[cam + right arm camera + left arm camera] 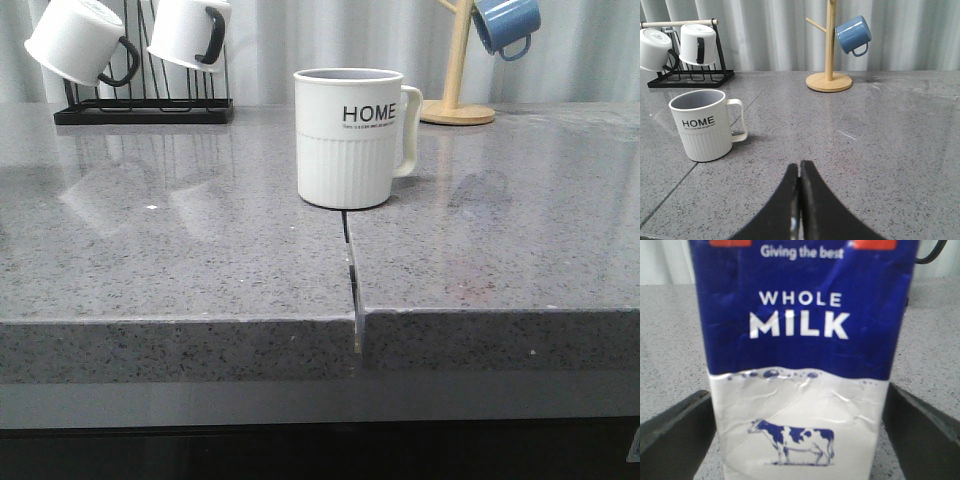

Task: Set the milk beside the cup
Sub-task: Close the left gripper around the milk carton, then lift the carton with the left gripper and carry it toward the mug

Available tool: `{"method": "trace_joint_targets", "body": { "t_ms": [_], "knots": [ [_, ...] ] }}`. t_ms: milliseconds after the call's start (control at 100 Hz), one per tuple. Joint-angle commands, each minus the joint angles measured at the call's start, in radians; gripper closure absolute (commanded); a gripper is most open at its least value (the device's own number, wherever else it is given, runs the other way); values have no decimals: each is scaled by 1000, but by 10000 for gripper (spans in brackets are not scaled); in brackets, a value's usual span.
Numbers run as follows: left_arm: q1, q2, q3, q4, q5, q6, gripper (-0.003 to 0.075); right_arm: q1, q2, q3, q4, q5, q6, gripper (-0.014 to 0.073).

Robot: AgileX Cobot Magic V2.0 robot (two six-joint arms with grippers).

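The milk point(800, 365), a white carton with a blue band reading "WHOLE MILK" and a cow picture, fills the left wrist view. My left gripper point(799, 390) is shut on it, with a dark finger point(675, 435) against each side and the carton wall wrinkled between them. The cup point(348, 140), a white ribbed mug marked "HOME", stands mid-counter with its handle to the right. Neither the milk nor any gripper shows in the front view. My right gripper point(800, 166) is shut and empty, low over the counter, and the cup point(702, 125) stands apart ahead of it.
A black rack point(145, 105) holding two white mugs point(75, 40) stands at the back left. A wooden mug tree point(457, 60) with a blue mug point(507, 25) stands at the back right. A seam point(352, 275) runs from the cup to the grey counter's front edge point(150, 325).
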Motion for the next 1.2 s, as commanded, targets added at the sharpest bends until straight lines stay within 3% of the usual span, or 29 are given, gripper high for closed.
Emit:
{"method": "trace_joint_targets", "body": {
  "t_ms": [0,230,350,420,590,640,720,920,1070,1190],
  "knots": [
    [2,12,-50,-11,-93,0,87,-5,8,-22,0,-74,-5,660],
    [63,84,-124,32,-111,1,88,-5,8,-22,0,-74,-5,660],
    [80,115,-146,59,-146,-3,135,-5,8,-22,0,-74,-5,660],
    [80,122,-147,59,-170,-17,237,-5,8,-22,0,-74,-5,660],
    [80,122,-147,68,-185,-32,618,-5,8,-22,0,-74,-5,660],
    [76,122,-147,71,-197,-32,673,-5,8,-22,0,-74,-5,660],
    [59,118,-148,71,-204,-32,664,-5,8,-22,0,-74,-5,660],
    [-62,102,-200,57,-116,-32,554,-5,8,-22,0,-74,-5,660],
    [-190,104,-262,23,-9,-30,552,-5,8,-22,0,-74,-5,660],
    [-284,126,-299,-20,-11,0,552,-5,8,-22,0,-74,-5,660]
  ]
}}
